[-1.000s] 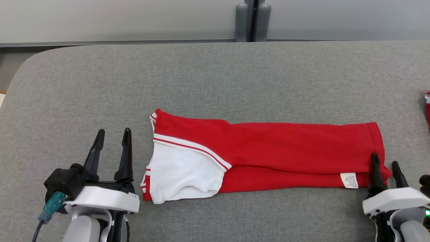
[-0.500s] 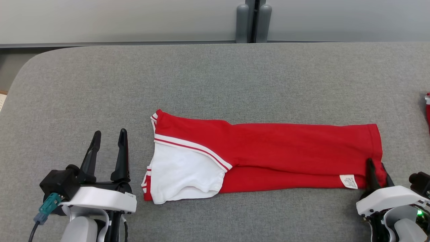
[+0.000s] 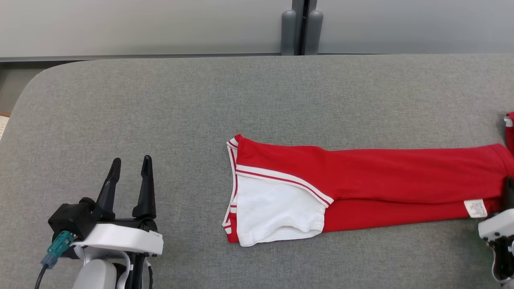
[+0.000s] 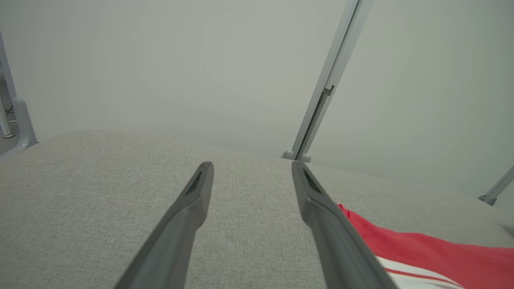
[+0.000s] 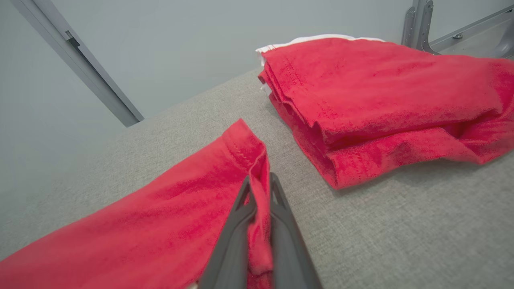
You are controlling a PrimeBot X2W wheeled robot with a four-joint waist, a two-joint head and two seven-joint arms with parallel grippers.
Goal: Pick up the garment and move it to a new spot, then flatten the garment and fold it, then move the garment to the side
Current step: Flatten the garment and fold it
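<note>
At the right end of the garment (image 3: pixel 381 176), the right gripper (image 5: pixel 259 182) is clamped tight on the hem corner. In the right wrist view a ridge of red cloth is pinched between its two dark fingers (image 5: pixel 237 224), and the stitched hem stands up just past the tips. From that pinch the garment runs leftward across the grey padded table (image 3: pixel 160 100) as a long, narrow folded band lying flat. A small white label (image 3: pixel 475 208) sits on its near edge, close to the gripped corner. At the band's left end a white panel (image 3: pixel 273 204) edged with red-and-white striped trim lies exposed.

Just beside the held corner, farther right, a second red garment (image 5: pixel 381 80) rests folded in a thick stack, with a strip of bare table between the two.

Well apart from the band's left end, the left gripper (image 3: pixel 131 158) sits over the near left of the table, its fingers spread wide with nothing between them. It does not touch the surface. Its wrist view catches the garment's red edge and striped trim at lower right.

Behind the table stands a pale wall (image 3: pixel 120 24) with a grey post (image 3: pixel 299 28).
</note>
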